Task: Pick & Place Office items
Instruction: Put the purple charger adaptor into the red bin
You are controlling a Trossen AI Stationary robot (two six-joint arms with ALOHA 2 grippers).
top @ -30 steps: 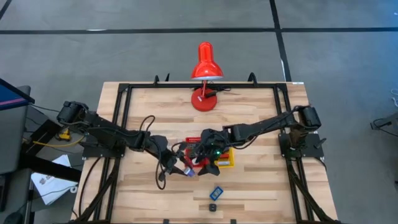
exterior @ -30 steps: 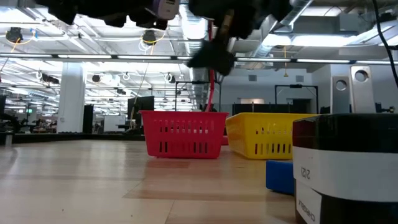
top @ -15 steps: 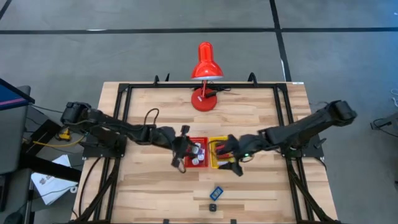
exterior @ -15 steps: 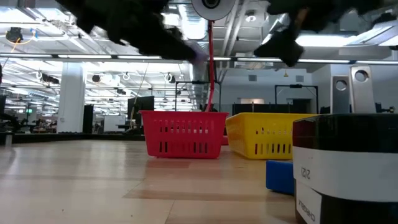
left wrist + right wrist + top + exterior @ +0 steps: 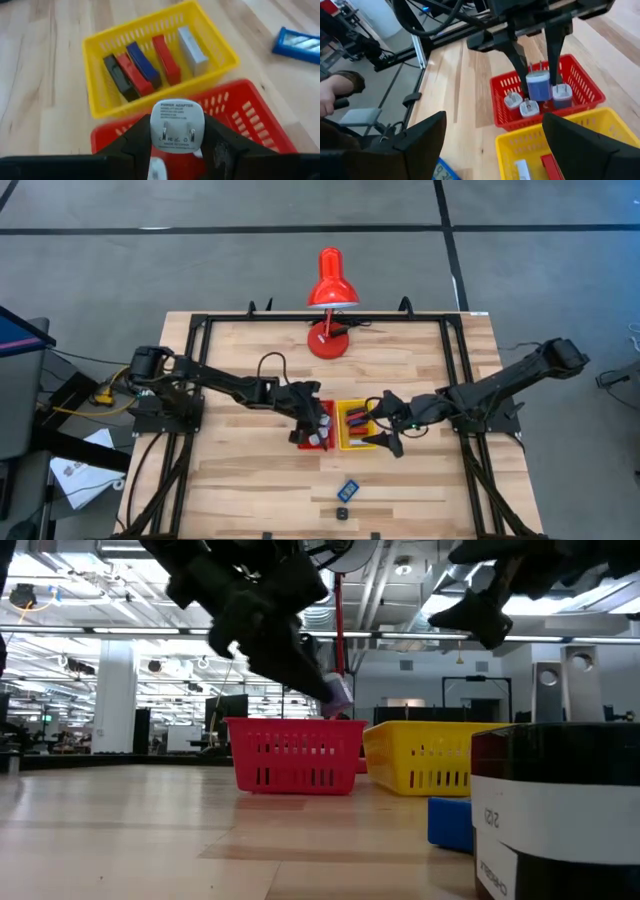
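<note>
My left gripper (image 5: 318,430) hangs over the red tray (image 5: 305,412), shut on a white power adapter (image 5: 177,125). Other white adapters (image 5: 529,106) lie in the red tray. The yellow tray (image 5: 95,47) beside it holds flat rectangles in black, red, blue and grey (image 5: 192,44). My right gripper (image 5: 387,442) is open and empty, above the yellow tray's right near corner. A blue flat item (image 5: 348,489) and a small black piece (image 5: 342,512) lie on the table near its near edge. My left gripper pinches the white adapter's body (image 5: 155,131) between its two fingers, one on each side, the pronged face turned toward the wrist. The fingers (image 5: 290,650) slant down from the table's left. The adapter (image 5: 337,695) is lifted clear, just above the red tray's rim.
A red desk lamp (image 5: 330,285) stands at the table's far edge. A black frame (image 5: 195,370) borders the table. In the low view a black and white cylinder (image 5: 560,810) stands close to the camera. A person's hand (image 5: 335,95) shows beyond the table.
My left gripper has carried the adapter from the near left of the red tray toward the far edge and right, and has come down over the tray. My right gripper has drawn away from the red tray toward the table's right, to above the yellow tray's right near corner.
</note>
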